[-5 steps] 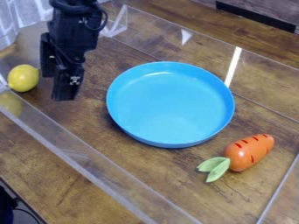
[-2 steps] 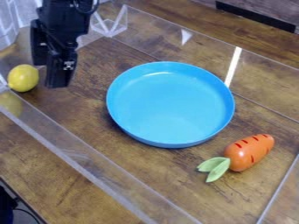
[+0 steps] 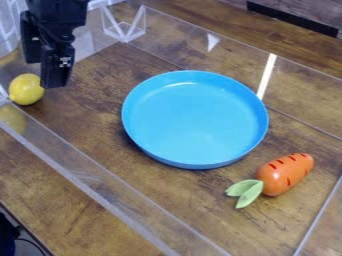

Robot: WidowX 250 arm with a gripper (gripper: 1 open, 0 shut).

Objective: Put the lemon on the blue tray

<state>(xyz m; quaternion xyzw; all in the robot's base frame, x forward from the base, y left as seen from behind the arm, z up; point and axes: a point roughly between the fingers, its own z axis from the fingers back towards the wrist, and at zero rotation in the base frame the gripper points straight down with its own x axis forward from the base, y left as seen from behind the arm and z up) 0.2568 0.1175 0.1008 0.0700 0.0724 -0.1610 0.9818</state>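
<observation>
Camera view: the lemon (image 3: 26, 89) lies on the wooden bench (image 3: 120, 190) at the left edge, just down and left of the gripper (image 3: 55, 78), not touching it. The jaws stand spread, empty, pointing almost straight down. The lemon's long axis cannot be told. The blue tray (image 3: 195, 118) sits bare, well to the right; a toy carrot (image 3: 283, 173) lies nearer the camera. Clear panels wall the workspace.

The lemon (image 3: 26, 89) lies on the table (image 3: 94, 170) just left of and below the hand (image 3: 55, 74). The tray (image 3: 195, 118) sits to the hand's right, the carrot (image 3: 283, 174) farther right, nearer the camera.
</observation>
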